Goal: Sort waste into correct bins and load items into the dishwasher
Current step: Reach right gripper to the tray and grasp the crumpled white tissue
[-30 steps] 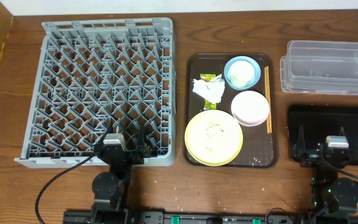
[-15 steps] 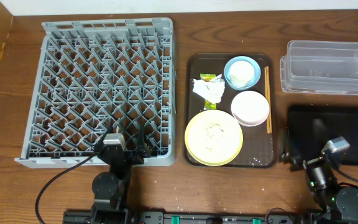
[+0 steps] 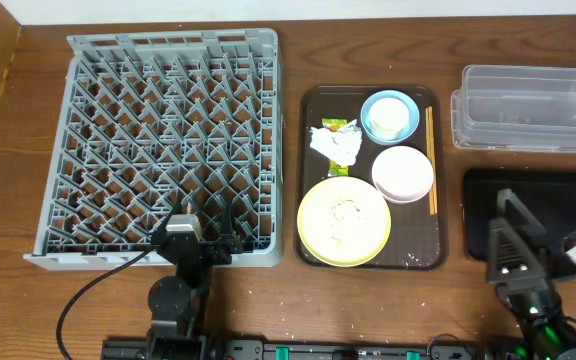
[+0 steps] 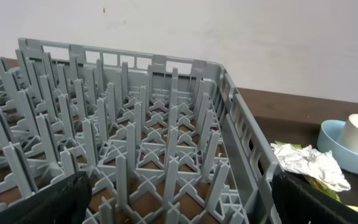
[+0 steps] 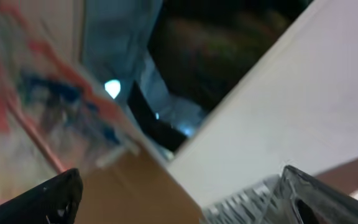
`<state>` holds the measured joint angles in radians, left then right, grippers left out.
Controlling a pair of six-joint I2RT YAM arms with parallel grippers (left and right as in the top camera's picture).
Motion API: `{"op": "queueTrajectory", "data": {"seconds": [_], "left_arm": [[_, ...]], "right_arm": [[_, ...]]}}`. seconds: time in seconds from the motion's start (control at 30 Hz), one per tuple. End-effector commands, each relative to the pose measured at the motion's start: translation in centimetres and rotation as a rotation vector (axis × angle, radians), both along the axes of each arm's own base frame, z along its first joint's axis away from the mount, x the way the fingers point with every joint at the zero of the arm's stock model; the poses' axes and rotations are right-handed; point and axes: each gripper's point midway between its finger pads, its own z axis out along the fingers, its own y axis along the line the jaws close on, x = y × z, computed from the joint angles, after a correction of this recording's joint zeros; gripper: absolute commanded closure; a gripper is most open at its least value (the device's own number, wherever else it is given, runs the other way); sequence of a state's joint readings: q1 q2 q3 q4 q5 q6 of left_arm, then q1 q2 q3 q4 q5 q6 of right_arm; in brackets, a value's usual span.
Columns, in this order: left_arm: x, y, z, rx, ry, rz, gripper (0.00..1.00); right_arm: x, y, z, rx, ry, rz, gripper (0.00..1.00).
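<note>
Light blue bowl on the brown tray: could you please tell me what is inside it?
A small white cup sits inside the light blue bowl, filling most of it. The bowl's floor beneath it is covered; whether the cup holds anything I cannot tell.

Overhead even, sharp; left wrist clear; right wrist motion-blurred.

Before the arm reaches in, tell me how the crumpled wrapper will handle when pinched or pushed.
The crumpled wrapper looks like thin foil, so probably very light and likely to crush further when pinched. Its creased, irregular shape should not roll; a push would likely slide it along the brown tray toward the yellow plate beside it.
</note>
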<state>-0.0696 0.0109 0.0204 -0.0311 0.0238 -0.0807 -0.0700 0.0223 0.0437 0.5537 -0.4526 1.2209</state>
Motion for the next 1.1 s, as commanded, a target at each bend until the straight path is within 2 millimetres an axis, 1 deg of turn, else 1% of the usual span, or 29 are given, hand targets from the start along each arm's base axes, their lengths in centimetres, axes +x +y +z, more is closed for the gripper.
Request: {"op": "queueTrajectory", "data": {"seconds": [0.0, 0.07, 0.2, 0.23, 0.33, 0.43, 0.5, 0.6, 0.67, 0.7, 0.73, 0.77, 0.8, 0.83, 0.87, 0.93, 1.0, 1.07], "left_arm": [[-0.1, 0.1, -1.6, 0.011, 0.05, 0.008, 0.06], [-0.1, 0.1, -1.6, 0.011, 0.05, 0.008, 0.06], [-0.1, 0.1, -1.6, 0.011, 0.05, 0.008, 0.06], [-0.1, 0.1, -1.6, 0.011, 0.05, 0.008, 0.06], [-0.1, 0.1, -1.6, 0.011, 0.05, 0.008, 0.06], [-0.1, 0.1, -1.6, 0.011, 0.05, 0.008, 0.06], [-0.1, 0.1, -1.6, 0.011, 0.05, 0.008, 0.06], [-0.1, 0.1, -1.6, 0.011, 0.05, 0.008, 0.06], [-0.1, 0.1, -1.7, 0.011, 0.051, 0.008, 0.06], [-0.1, 0.1, -1.6, 0.011, 0.05, 0.008, 0.06], [-0.1, 0.1, -1.6, 0.011, 0.05, 0.008, 0.06], [-0.1, 0.1, -1.6, 0.011, 0.05, 0.008, 0.06], [-0.1, 0.1, -1.6, 0.011, 0.05, 0.008, 0.06], [-0.1, 0.1, -1.6, 0.011, 0.05, 0.008, 0.06], [-0.1, 0.1, -1.6, 0.011, 0.05, 0.008, 0.06], [-0.1, 0.1, -1.6, 0.011, 0.05, 0.008, 0.06], [-0.1, 0.1, -1.6, 0.011, 0.05, 0.008, 0.06], [-0.1, 0.1, -1.6, 0.011, 0.05, 0.008, 0.06]], "right_arm": [[-0.7, -0.8, 4.8, 0.011, -0.05, -0.051, 0.01], [-0.1, -0.1, 6.1, -0.102, -0.034, -0.064, 0.01], [3.0, 1.8, 7.2, -0.349, 0.078, -0.019, 0.01], [4.0, 2.6, 7.4, -0.427, 0.105, 0.023, 0.01], [6.3, 4.8, 7.7, -0.574, 0.173, 0.174, 0.01], [8.8, 7.2, 6.9, -0.707, 0.297, 0.305, 0.01], [10.6, 8.4, 5.6, -0.815, 0.408, 0.324, 0.01], [12.8, 10.0, 2.6, -1.03, 0.607, 0.294, 0.01], [13.5, 11.6, 0.8, -1.166, 0.698, 0.3, 0.01], [13.8, 12.4, 0.2, -1.2, 0.72, 0.31, 0.01], [14.0, 13.5, -0.6, -1.234, 0.741, 0.333, 0.01], [14.2, 15.7, -1.8, -1.261, 0.748, 0.394, 0.01], [14.0, 17.4, -2.6, -1.264, 0.741, 0.455, 0.01], [13.7, 18.3, -3.4, -1.272, 0.745, 0.491, 0.01], [13.8, 18.8, -4.2, -1.293, 0.752, 0.502, 0.01], [14.8, 19.4, -6.1, -1.347, 0.765, 0.472, 0.01], [16.2, 19.5, -8.1, -1.385, 0.81, 0.409, 0.01], [17.8, 19.8, -10.5, -1.355, 0.902, 0.354, 0.02]]}}
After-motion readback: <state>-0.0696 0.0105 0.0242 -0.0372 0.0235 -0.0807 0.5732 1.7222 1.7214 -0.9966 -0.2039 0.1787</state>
